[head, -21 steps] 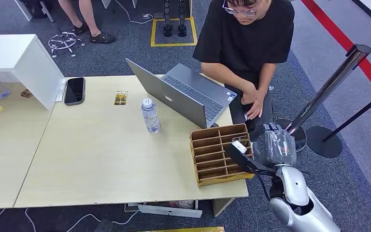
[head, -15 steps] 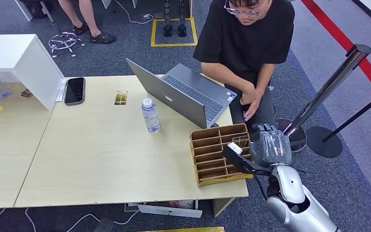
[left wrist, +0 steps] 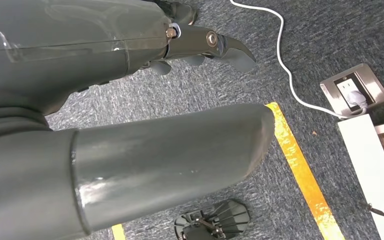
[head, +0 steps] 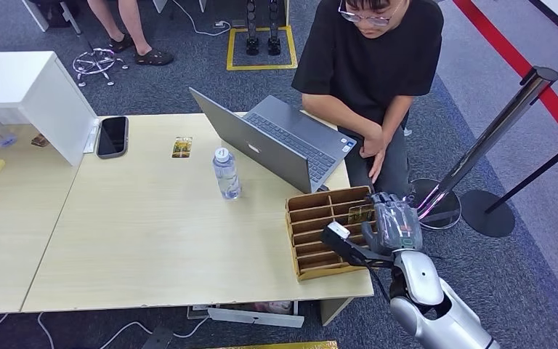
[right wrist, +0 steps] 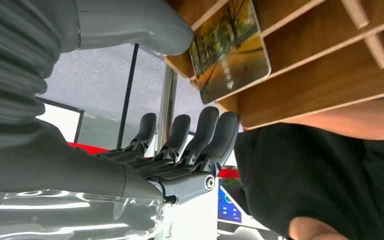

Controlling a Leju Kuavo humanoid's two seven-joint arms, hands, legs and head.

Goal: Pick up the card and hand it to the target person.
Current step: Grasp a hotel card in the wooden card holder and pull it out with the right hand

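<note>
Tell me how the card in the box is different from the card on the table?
The card in the box stands on edge in a slot of the wooden box; the card on the table lies flat in the open. The boxed one is right beside the right hand, while the table one lies far from it, near the phone. Both show a yellowish picture.
</note>
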